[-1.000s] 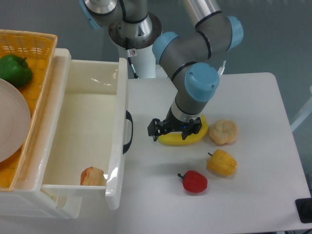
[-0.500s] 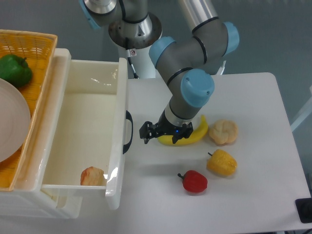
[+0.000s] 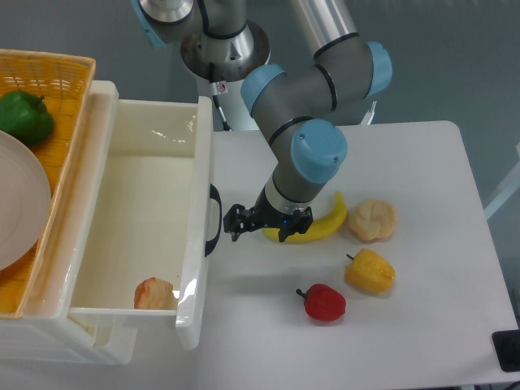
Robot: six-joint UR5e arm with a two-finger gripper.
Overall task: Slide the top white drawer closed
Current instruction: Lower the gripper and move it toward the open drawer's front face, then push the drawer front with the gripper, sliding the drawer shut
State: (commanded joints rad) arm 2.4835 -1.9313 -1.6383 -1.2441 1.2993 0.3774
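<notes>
The top white drawer stands pulled far out over the desk, a small reddish food piece in its near corner. My tool has drifted left from over the banana and now sits just beside the black handle, fingers spread, holding nothing. I judge it nearly lined up to push the front panel.

My white tabletop in a gray-blue room

My tabletop is smooth and white with round corners. Behind it I see a plain gray-blue floor or wall; I cannot tell which. The light is soft and even, with faint shadows. A small black thing sits at the bottom right corner.
</notes>
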